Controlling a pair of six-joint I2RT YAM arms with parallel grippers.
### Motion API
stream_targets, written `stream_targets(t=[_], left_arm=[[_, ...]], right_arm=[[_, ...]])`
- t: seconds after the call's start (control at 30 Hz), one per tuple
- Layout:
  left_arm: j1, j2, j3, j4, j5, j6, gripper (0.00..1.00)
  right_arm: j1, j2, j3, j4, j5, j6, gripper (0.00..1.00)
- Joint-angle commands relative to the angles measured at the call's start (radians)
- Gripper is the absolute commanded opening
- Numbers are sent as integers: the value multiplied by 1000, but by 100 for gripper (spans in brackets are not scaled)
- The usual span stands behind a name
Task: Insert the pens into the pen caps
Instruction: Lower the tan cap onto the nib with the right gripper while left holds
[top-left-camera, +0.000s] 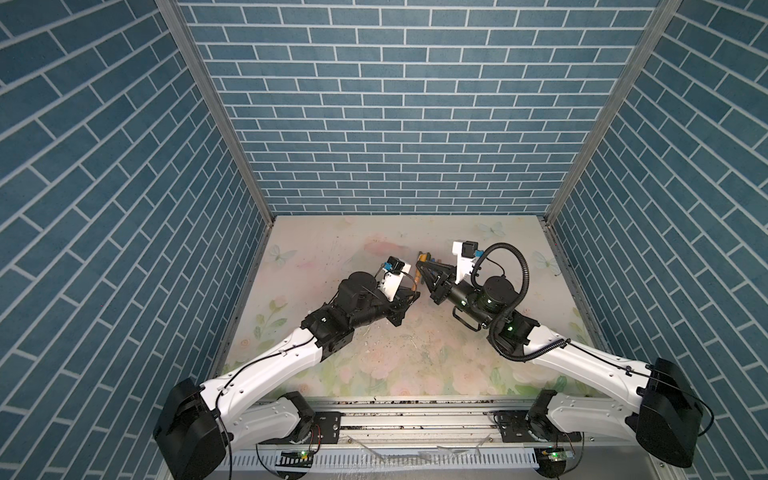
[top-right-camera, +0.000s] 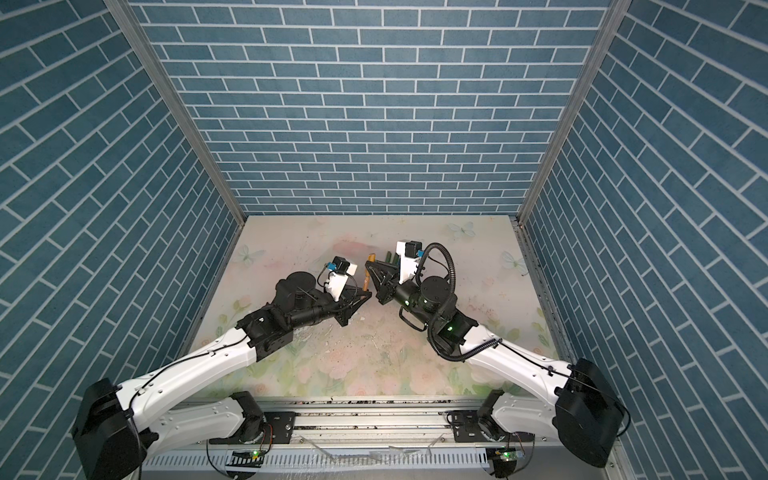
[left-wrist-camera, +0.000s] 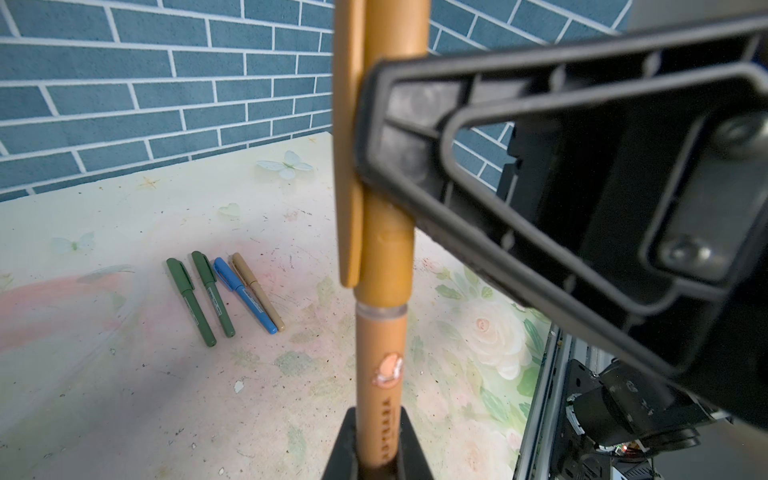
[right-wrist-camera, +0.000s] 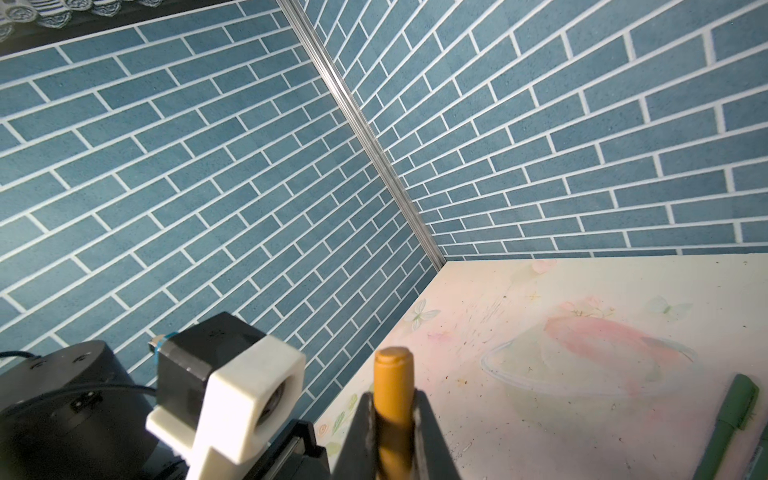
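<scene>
- Left wrist view shows five pens in all: four lie side by side in a row on the table (left-wrist-camera: 124, 395), and one is held in the air.
- Lying in the row, each with its cap on: first green pen (left-wrist-camera: 191, 301), second green pen (left-wrist-camera: 214, 293), blue pen (left-wrist-camera: 245, 295) and tan pen (left-wrist-camera: 259, 291), the last two just beside each other.
- Held pen: the left end effector (left-wrist-camera: 376, 449) is clamped tight on the barrel of the golden-brown pen (left-wrist-camera: 380, 353).
- One cap is in a grip: the right end effector (right-wrist-camera: 392, 428) is clamped tight on the amber cap (left-wrist-camera: 388, 257), which sits over that pen's end; a clear ring shows between cap and barrel.
- In both top views the two end effectors meet above the middle of the table.
- Table surface: pale floral print with butterflies, scuffed and speckled.
- Room: blue brick-pattern walls (left-wrist-camera: 124, 83) on three sides, with metal corner posts (right-wrist-camera: 365, 137).
</scene>
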Motion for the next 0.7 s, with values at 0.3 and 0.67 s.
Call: stream_targets(t=[0.3,0.67], left_arm=[[28,-21,12,147,0,16,0],[28,27,17,157,35,35,0]], right_arm=[[5,-63,44,-288,-39,-51,33],[-19,-117,254,-616,-39,-240,39]])
